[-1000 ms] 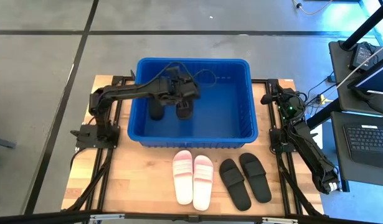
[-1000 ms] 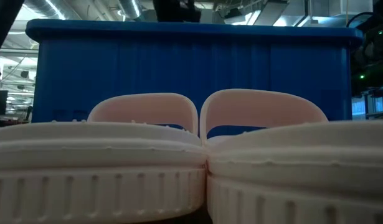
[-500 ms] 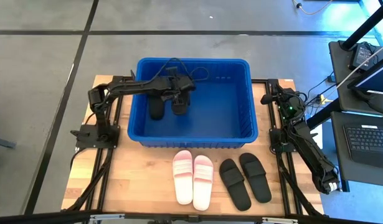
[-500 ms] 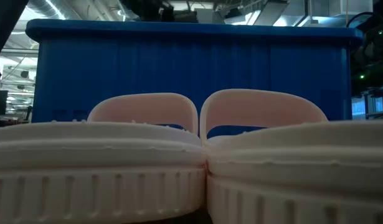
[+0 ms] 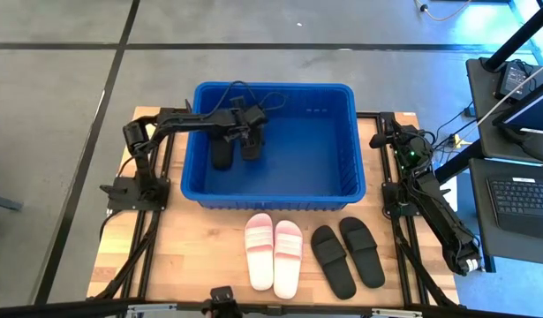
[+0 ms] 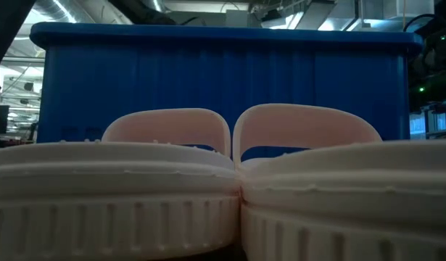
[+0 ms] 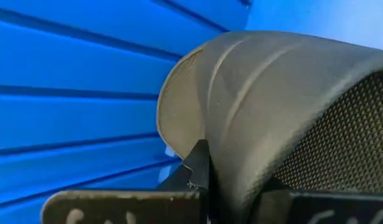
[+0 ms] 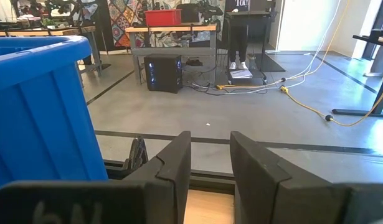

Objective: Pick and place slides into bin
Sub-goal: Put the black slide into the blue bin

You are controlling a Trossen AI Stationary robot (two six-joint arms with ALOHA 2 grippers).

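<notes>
Blue bin point(image 5: 342, 177) sits at the back half of the wooden counter point(image 5: 200, 256), between the two arm mounts.

Left gripper point(image 5: 251, 132) reaches into the bin's left part from the left side. Its fingers are closed on a black slide point(image 7: 272, 112) (the left wrist view shows the strap pinched right at the fingers, bin wall close behind). A second black slide point(image 5: 221, 152) lies on the bin floor just beside it, on its left.

Right gripper point(image 8: 210, 168) is parked on the counter's right edge, beside the bin's right wall. Its fingers stand a little apart with nothing between them; the right wrist view looks past the bin's corner point(image 8: 35, 106) to the room floor.

In front of the bin, on the counter: a pink-white pair point(image 5: 274, 252) side by side and touching, then a black pair point(image 5: 348, 254) to its right, angled slightly. The low view is filled by the pink-white pair's heels point(image 6: 223, 196) with the bin wall point(image 6: 223, 72) behind.
</notes>
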